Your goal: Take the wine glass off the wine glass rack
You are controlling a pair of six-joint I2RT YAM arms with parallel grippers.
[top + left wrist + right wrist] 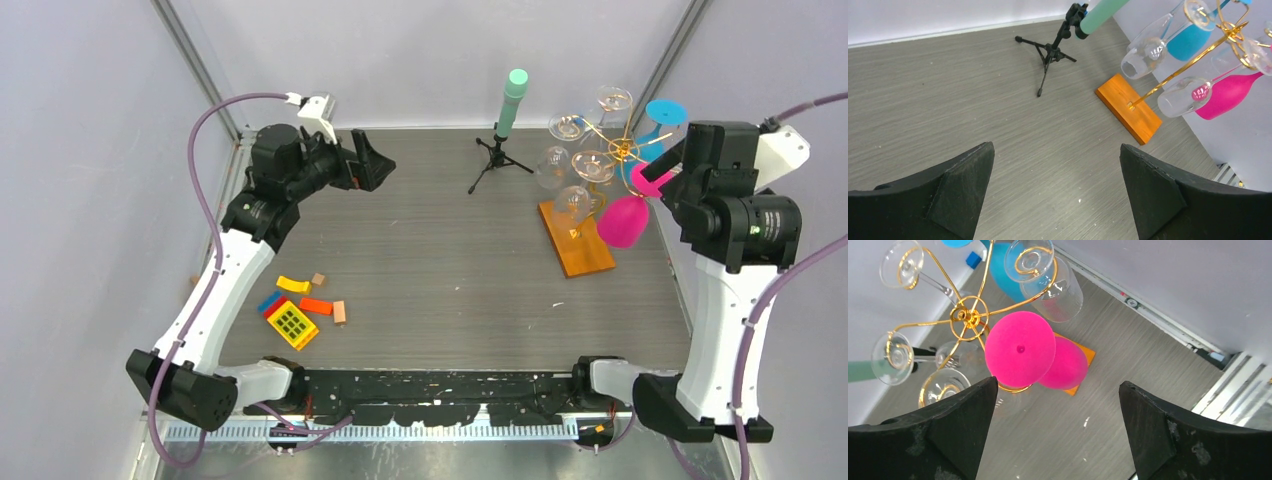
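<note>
Entry, nothing yet done by our judgement: the pink wine glass [1020, 349] hangs foot-up on a curled arm of the wine glass rack [968, 316], seemingly fully seated though its hook is mostly hidden, while our right gripper [1057, 386], jaws spread wide and empty, hovers just beside the rack on that glass's side, apart from it.

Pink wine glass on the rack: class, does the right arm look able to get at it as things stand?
Probably yes. The right tool is open beside the wine glass rack, with the pink wine glass facing it and nothing between, though clear glasses hang close.
</note>
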